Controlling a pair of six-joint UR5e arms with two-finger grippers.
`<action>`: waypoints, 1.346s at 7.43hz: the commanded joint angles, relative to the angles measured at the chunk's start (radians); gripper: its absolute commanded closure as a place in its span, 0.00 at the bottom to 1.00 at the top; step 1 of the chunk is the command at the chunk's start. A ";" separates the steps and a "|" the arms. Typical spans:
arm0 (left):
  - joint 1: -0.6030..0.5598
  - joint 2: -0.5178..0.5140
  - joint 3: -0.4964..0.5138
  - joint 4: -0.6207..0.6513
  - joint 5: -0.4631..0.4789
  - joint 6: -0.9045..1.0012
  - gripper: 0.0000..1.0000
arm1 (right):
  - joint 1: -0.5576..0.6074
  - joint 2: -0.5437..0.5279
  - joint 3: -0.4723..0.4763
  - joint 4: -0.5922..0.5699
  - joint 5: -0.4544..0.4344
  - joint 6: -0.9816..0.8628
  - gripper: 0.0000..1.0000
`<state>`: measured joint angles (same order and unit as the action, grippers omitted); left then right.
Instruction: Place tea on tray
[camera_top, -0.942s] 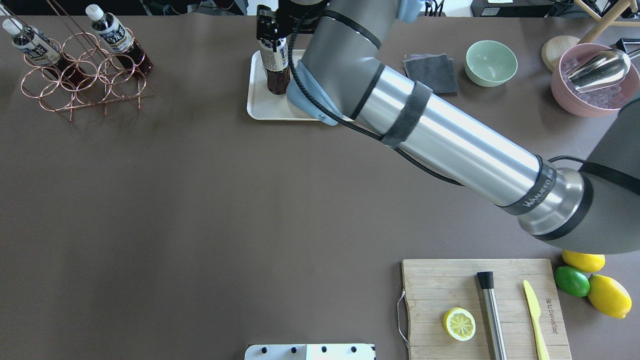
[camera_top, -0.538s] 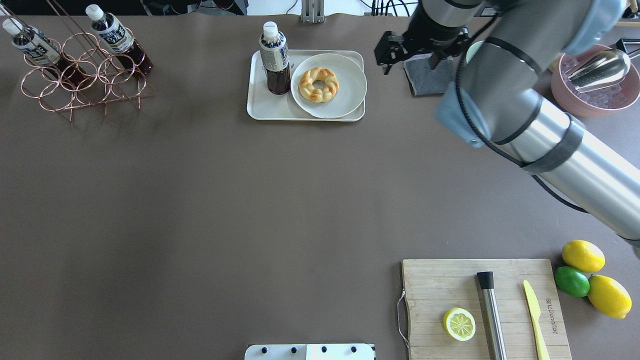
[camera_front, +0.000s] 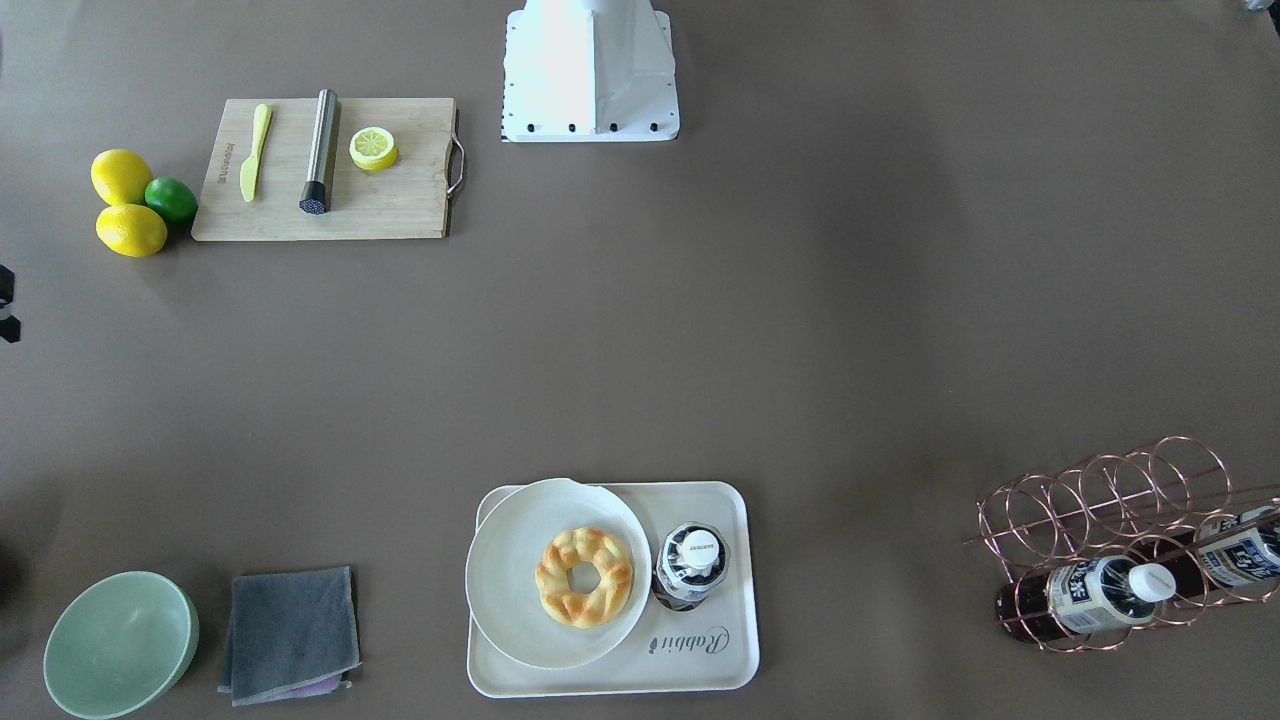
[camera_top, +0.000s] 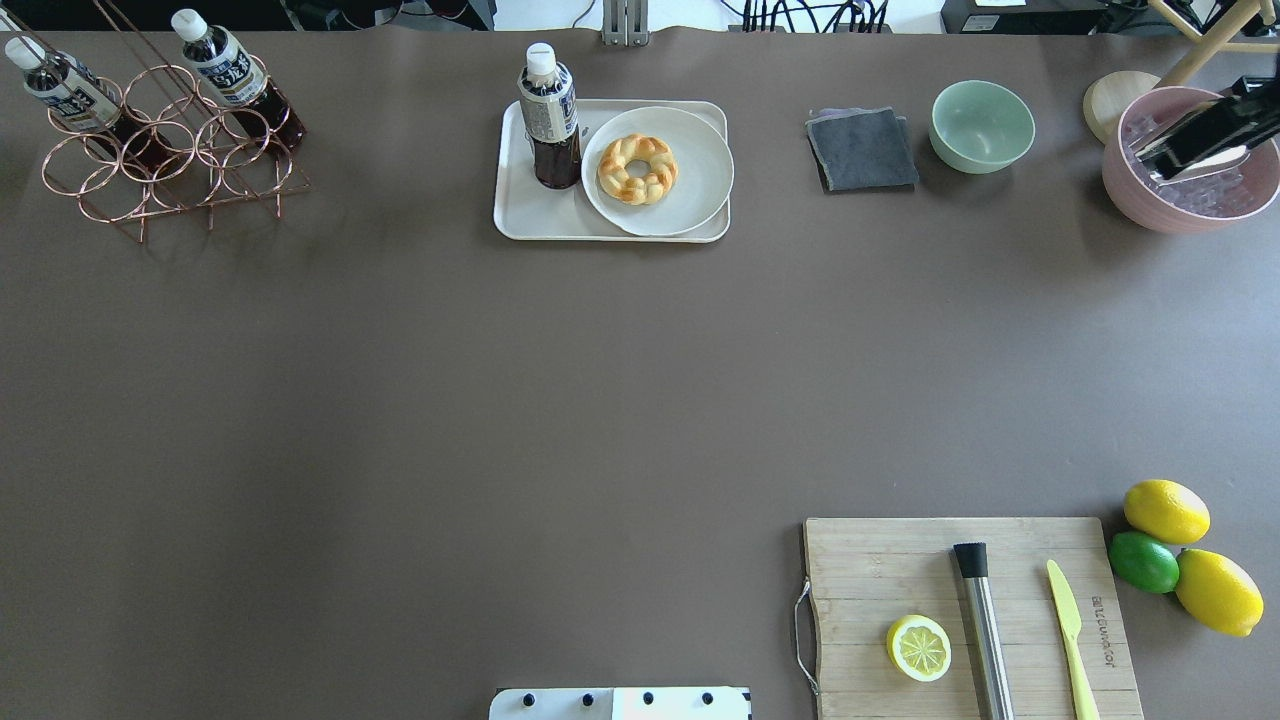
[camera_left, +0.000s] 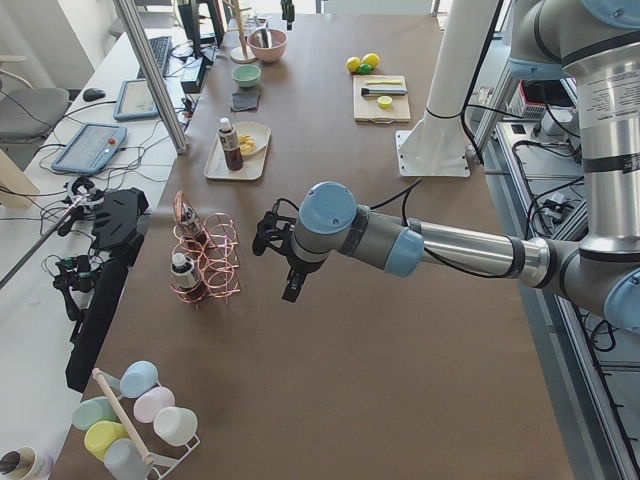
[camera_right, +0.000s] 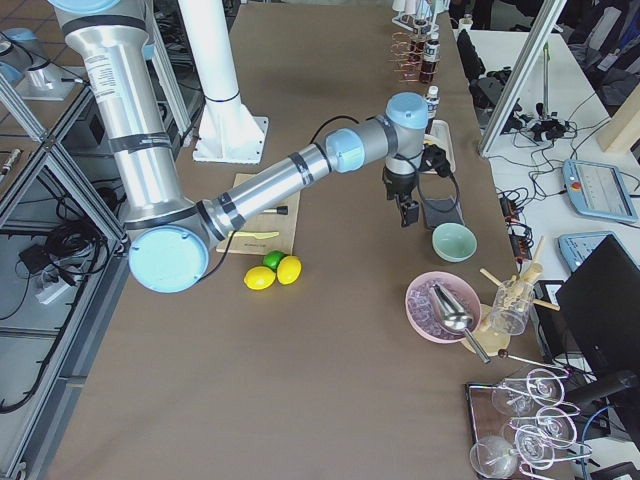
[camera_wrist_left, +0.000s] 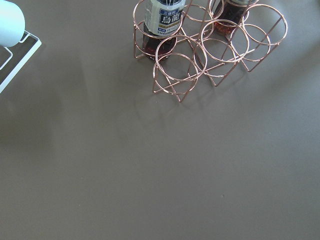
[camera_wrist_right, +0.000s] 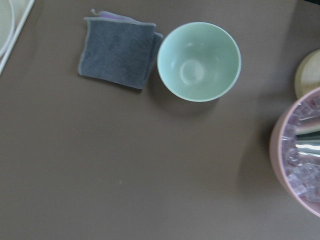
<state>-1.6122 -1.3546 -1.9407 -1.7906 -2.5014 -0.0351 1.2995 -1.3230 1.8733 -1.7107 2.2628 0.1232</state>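
Observation:
A tea bottle (camera_top: 548, 115) stands upright and free at the left end of the cream tray (camera_top: 520, 218). It also shows from above in the front view (camera_front: 692, 562), beside the "Rabbit" lettering on the tray (camera_front: 700, 665). Two more tea bottles (camera_top: 235, 80) lie in the copper rack (camera_top: 160, 160). My right gripper (camera_top: 1205, 135) is far to the right, over bare table near the pink bowl. Its dark tips stand apart at the front view's left edge (camera_front: 5, 305), empty. My left gripper (camera_left: 288, 280) hovers near the rack; it is open.
A white plate (camera_top: 700, 190) with a doughnut (camera_top: 637, 168) fills the tray's right part. A grey cloth (camera_top: 862, 148), a green bowl (camera_top: 982, 125) and a pink bowl of ice (camera_top: 1150, 200) stand at the back right. A cutting board (camera_top: 860, 570), lemons and a lime (camera_top: 1143, 562) are front right.
My right gripper let go of the tea bottle on the tray. The arm swung away to the right and left most of the overhead view. The bottle stayed upright.

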 joint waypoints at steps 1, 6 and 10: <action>0.000 0.003 0.032 0.110 0.021 0.006 0.04 | 0.223 -0.146 -0.095 0.002 0.032 -0.371 0.01; -0.074 0.014 0.057 0.165 0.115 0.066 0.04 | 0.311 -0.292 -0.131 0.011 0.027 -0.508 0.00; -0.107 0.011 0.013 0.162 0.173 0.072 0.03 | 0.333 -0.292 -0.091 0.010 0.069 -0.499 0.00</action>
<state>-1.7119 -1.3420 -1.9211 -1.6268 -2.3610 0.0329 1.6268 -1.6139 1.7553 -1.6999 2.3156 -0.3808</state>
